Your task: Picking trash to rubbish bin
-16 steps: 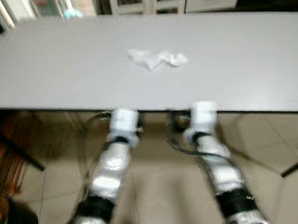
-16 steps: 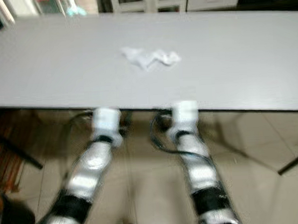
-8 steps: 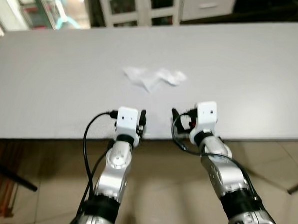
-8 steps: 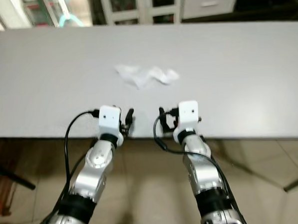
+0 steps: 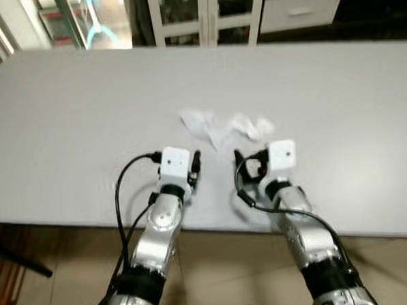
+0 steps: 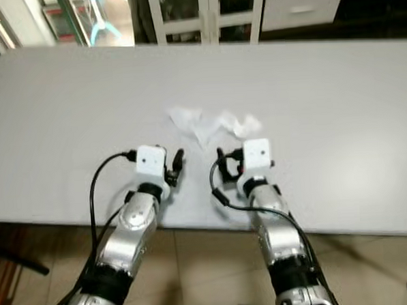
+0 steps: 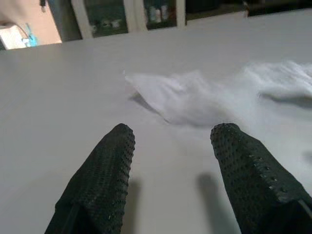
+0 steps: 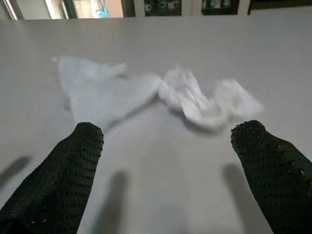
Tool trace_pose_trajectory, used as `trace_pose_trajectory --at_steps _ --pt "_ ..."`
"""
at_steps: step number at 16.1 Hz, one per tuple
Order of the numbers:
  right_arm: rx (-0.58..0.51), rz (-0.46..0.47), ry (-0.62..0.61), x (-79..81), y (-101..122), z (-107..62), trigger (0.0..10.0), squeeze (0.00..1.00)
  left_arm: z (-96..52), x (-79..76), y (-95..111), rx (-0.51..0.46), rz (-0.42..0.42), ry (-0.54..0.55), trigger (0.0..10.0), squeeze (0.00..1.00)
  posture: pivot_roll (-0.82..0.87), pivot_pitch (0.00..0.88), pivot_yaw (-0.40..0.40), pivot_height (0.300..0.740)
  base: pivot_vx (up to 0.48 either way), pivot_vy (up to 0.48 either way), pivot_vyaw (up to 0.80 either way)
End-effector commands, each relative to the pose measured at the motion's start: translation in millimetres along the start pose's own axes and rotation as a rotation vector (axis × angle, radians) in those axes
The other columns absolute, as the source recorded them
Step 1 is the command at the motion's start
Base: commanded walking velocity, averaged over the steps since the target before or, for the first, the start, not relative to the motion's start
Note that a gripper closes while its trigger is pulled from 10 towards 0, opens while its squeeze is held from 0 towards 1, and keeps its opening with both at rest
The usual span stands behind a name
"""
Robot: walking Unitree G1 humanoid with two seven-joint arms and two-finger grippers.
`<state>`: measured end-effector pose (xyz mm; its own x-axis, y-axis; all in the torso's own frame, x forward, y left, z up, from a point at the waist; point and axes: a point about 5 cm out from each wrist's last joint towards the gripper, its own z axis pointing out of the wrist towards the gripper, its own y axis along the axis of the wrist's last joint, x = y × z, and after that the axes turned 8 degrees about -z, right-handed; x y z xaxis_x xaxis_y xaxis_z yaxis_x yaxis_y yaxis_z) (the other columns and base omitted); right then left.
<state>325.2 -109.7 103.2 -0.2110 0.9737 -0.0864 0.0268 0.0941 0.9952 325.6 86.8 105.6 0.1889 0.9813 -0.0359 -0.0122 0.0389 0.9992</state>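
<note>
A crumpled white tissue (image 5: 226, 127) lies spread out near the middle of the pale grey table (image 5: 66, 132). Both silver arms reach over the table's near edge. My left gripper (image 5: 194, 165) hovers low over the tabletop just short of the tissue's left part, and in the left wrist view it (image 7: 174, 132) is open with the tissue (image 7: 195, 97) ahead of its fingertips. My right gripper (image 5: 248, 165) sits a little short of the tissue's right part. The right wrist view shows it (image 8: 169, 130) wide open and empty, facing the tissue (image 8: 146, 95).
White cabinets with glass doors (image 5: 203, 16) and a drawer unit (image 5: 298, 11) stand beyond the table's far edge. Tiled floor (image 5: 52, 270) and a dark table leg (image 5: 18, 261) show below the near edge. Bare tabletop spreads on both sides of the tissue.
Both grippers have moved forward above the tabletop, closer to the tissue. The camera has moved forward too, so the whole view shifted.
</note>
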Motion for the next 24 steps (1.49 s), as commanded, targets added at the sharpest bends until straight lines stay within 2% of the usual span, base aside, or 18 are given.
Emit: trace_pose_trajectory --at_steps 1,14,16,18,22,24 --pt "-0.002 0.016 0.032 10.7 2 1.5 10.0 0.0 -1.9 9.4 1 -0.009 -0.005 0.018 10.0 0.0 -0.04 0.116 0.02 0.74 0.0 0.0 0.0" --pt "0.01 -0.011 0.009 4.0 1 0.1 10.0 0.0 -8.0 9.8 3 -0.011 0.002 -0.069 10.0 0.0 -0.04 0.123 0.02 0.74 0.0 0.0 0.0" --pt "0.02 -0.024 -0.026 -3.7 0 -2.4 10.0 0.0 -7.9 9.3 5 -0.013 -0.001 -0.085 10.0 0.0 -0.04 0.123 0.02 0.74 0.0 0.0 0.0" --pt "0.023 -0.044 -0.071 -18.5 0 -6.6 10.0 0.0 -5.1 9.8 5 -0.007 0.006 -0.099 10.0 0.0 -0.06 0.123 0.019 0.74 0.0 0.0 0.0" --pt "0.024 -0.06 -0.07 -24.1 1 -10.6 10.0 0.0 4.0 11.1 6 0.003 0.001 -0.133 10.0 0.0 -0.07 0.124 0.021 0.74 0.0 0.0 0.0" --pt "0.025 -0.061 -0.081 -27.4 1 -12.5 10.0 0.0 6.7 9.7 8 0.007 -0.008 -0.187 10.0 0.0 -0.07 0.125 0.02 0.74 0.0 0.0 0.0"
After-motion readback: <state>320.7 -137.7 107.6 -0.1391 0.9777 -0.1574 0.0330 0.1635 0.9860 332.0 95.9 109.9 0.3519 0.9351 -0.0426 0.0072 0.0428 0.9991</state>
